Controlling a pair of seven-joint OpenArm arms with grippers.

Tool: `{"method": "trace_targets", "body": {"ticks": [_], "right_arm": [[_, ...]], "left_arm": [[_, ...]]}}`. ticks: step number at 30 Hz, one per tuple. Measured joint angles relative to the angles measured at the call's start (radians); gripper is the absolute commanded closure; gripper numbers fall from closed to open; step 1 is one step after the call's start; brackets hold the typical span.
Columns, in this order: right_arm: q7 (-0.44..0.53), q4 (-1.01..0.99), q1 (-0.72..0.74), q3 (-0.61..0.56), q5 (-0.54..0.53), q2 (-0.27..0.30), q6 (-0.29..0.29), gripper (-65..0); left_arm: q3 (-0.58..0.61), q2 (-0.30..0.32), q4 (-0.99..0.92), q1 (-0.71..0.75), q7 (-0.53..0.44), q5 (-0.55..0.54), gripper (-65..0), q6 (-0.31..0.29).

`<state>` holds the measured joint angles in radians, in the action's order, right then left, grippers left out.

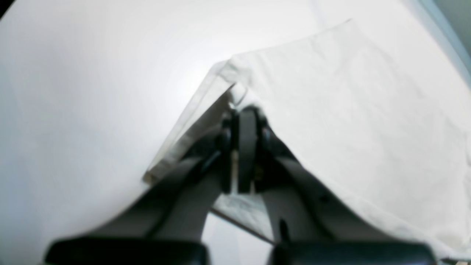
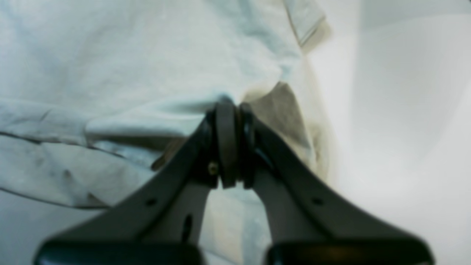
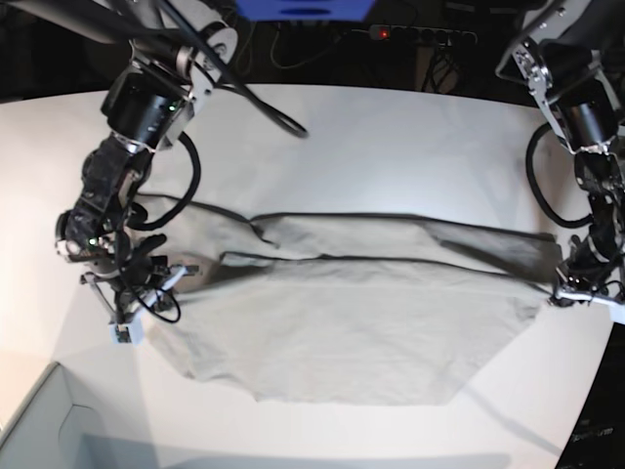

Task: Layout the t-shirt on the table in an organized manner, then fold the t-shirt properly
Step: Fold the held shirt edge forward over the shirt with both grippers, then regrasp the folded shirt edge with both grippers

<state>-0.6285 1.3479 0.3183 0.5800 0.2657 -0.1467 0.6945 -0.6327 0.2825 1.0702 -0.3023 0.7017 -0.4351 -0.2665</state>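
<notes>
You have one t-shirt [image 3: 342,322] in front of you, spread across one white table [image 3: 391,137]. Two arms work over it, and each ends in one gripper, so count two grippers: the left gripper [image 1: 244,110] and the right gripper [image 2: 230,106], both pinched tight on the cloth. Each gripper shows you two dark fingers pressed together. Near the corner of the base view you can count one pale box [image 3: 44,430], only partly in view. At the back edge there is one blue unit [image 3: 303,8] and one power strip with a red light [image 3: 410,34], plus a tangle of black cables too knotted to count.
</notes>
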Motion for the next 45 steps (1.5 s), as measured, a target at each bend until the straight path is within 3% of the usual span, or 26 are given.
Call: {"method": "trace_targets", "body": {"ticks": [3,11,16,23,28,32,38,42,45], "right_arm": [[-0.001,0.000,-0.004,-0.024,0.001,0.026,0.000,-4.9],[-0.004,0.003,-0.029,-0.034,0.001,0.036,0.000,-27.7],[-0.005,0.134,-0.091,-0.029,-0.001,0.058,0.000,-32.0],[0.008,0.296,-0.271,-0.022,-0.008,0.055,0.000,-33.4],[-0.005,0.283,-0.359,0.031,0.000,0.054,0.000,-33.1],[0.012,0.285,-0.372,0.041,-0.011,0.050,0.000,-33.1],[0.005,0.288,-0.413,0.048,-0.010,0.055,0.000,-33.1],[0.006,0.290,-0.425,0.053,-0.011,0.055,0.000,-33.2],[0.006,0.290,-0.415,0.097,-0.010,0.050,0.000,-33.3]], "left_arm": [[0.000,0.008,0.000,-0.011,-0.002,-0.001,-10.0,0.000],[-0.006,0.017,-0.001,-0.008,-0.002,0.000,-24.7,0.001],[-0.006,0.029,0.018,0.012,-0.001,-0.002,-31.0,0.001],[-0.011,0.064,-0.011,0.110,-0.019,0.001,-31.6,0.000],[0.000,0.057,-0.199,0.119,-0.215,-0.004,-31.6,0.003],[0.099,0.061,-0.309,0.106,-0.327,-0.011,-31.6,0.001],[0.171,0.060,-0.384,0.067,-0.421,-0.012,-31.3,0.000],[0.171,0.061,-0.391,0.058,-0.422,-0.011,-30.9,0.003],[0.171,0.060,-0.392,0.056,-0.418,-0.012,-22.9,0.003]]}}
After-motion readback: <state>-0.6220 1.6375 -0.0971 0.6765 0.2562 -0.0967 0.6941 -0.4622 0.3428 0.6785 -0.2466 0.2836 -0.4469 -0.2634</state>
